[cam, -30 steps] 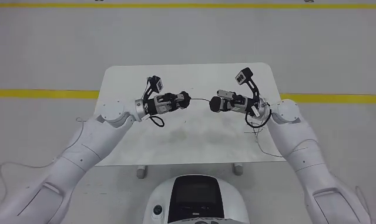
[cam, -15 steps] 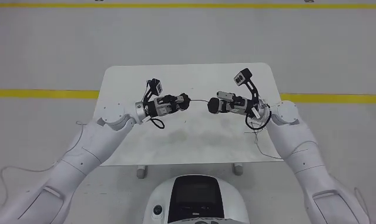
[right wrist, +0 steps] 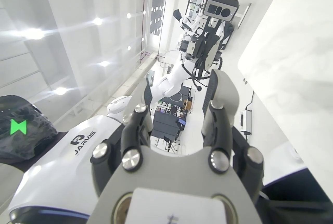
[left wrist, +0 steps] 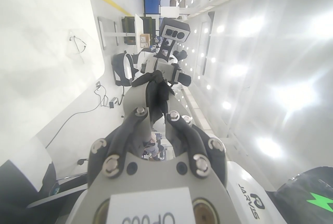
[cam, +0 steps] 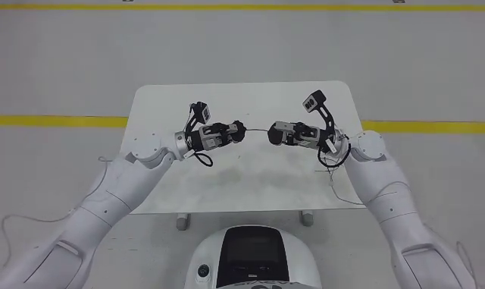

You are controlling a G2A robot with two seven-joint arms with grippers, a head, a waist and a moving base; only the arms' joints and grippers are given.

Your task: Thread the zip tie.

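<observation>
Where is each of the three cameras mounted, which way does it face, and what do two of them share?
Top view: above the arms, looking down at the white table; both arms show, left end effector facing right end effector, zip tie between.
Left wrist view: on the left wrist, looking past its own shut fingers toward the right arm.
Right wrist view: on the right wrist, looking between its own open fingers toward the left arm.
Shared: all three show the table.
</observation>
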